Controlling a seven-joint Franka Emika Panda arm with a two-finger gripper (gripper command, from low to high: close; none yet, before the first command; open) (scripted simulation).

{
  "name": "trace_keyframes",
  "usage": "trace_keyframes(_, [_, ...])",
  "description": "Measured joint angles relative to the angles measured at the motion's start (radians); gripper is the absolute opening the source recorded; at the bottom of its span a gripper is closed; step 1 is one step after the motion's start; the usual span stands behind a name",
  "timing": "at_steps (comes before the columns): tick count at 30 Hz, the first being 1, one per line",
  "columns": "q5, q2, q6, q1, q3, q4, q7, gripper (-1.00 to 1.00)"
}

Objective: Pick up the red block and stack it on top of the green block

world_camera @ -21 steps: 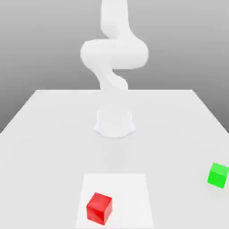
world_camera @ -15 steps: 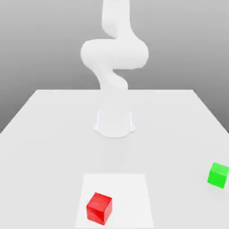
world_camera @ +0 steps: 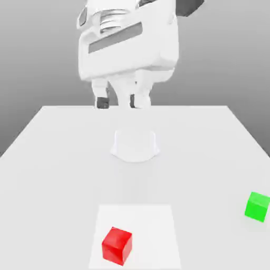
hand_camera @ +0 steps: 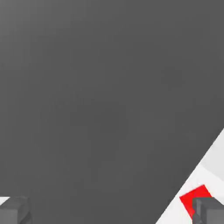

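Exterior view: your gripper hangs high above the white table, jaws spread apart with nothing between them, the dark fingertips pointing down. From the round arm base, the red block lies toward 6 o'clock on a brighter square patch, and the green block rests toward 4 o'clock, well apart from the red one. Both cubes sit flat on the table, untouched.

Hand view: you see the red block partly hidden behind one dark fingertip; the other fingertip stands far across from it, confirming wide jaws.
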Motion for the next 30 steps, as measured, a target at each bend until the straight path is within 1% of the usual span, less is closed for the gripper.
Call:
trace_keyframes(8, [-0.054, 0.181, 0.074, -0.054, 0.043, -0.041, 0.381, 0.0])
trace_keyframes(15, [-0.118, 0.342, 0.137, -0.067, 0.036, -0.077, 0.727, 0.0])
trace_keyframes(20, [-0.154, 0.459, 0.188, -0.039, -0.006, -0.098, 0.954, 0.0])
trace_keyframes(25, [-0.232, 0.631, 0.325, 0.015, -0.077, -0.076, 1.041, 0.0])
trace_keyframes(26, [-0.241, 0.649, 0.34, 0.021, -0.085, -0.073, 1.048, -1.0])
trace_keyframes(30, [-0.24, 0.649, 0.342, 0.021, -0.086, -0.073, 1.047, -1.0])
